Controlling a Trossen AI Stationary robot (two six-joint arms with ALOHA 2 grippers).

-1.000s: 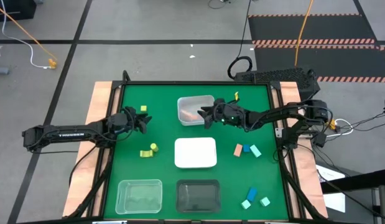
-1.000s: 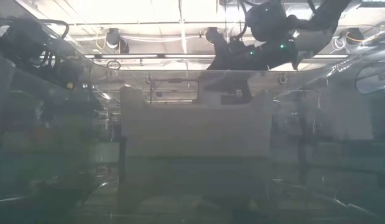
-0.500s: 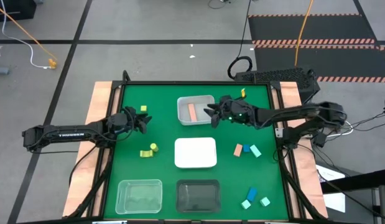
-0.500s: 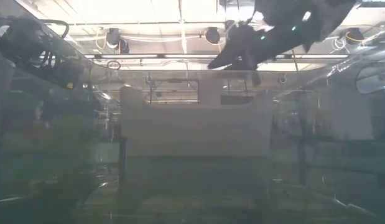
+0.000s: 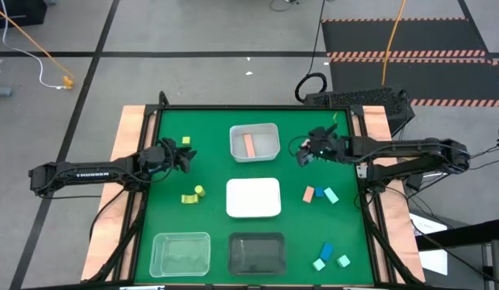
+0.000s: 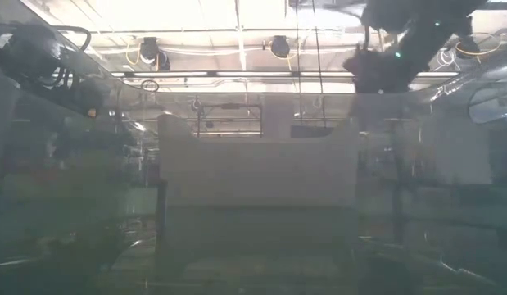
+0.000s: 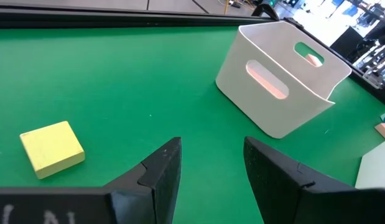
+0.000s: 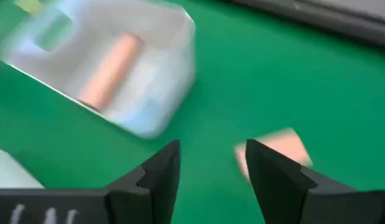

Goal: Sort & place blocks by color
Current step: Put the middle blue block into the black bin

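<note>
Pink bar [image 5: 249, 145] lies inside the white bin [image 5: 269, 129], long axis away from the front. Right gripper [image 5: 303, 155], partly open and empty, hangs beside the bin; the loose pink block [image 5: 309, 194] lies nearer the front, closest to this arm.

A salmon pink bar [image 8: 109, 70] lies inside the white tray [image 8: 170, 68]. The right gripper [image 8: 208, 180] hangs open above green table [image 8: 292, 74], near a pink block [image 8: 280, 149].

You have a green table [image 5: 209, 129] carrying four trays: a clear tray [image 5: 255, 142], a white tray [image 5: 253, 198], another white one [image 5: 180, 252] and a black tray [image 5: 257, 252]. Loose blocks lie on it too: yellow blocks [image 5: 193, 194] at your left, pink block [image 5: 308, 193], mint and blue blocks [image 5: 328, 256] at your right.
</note>
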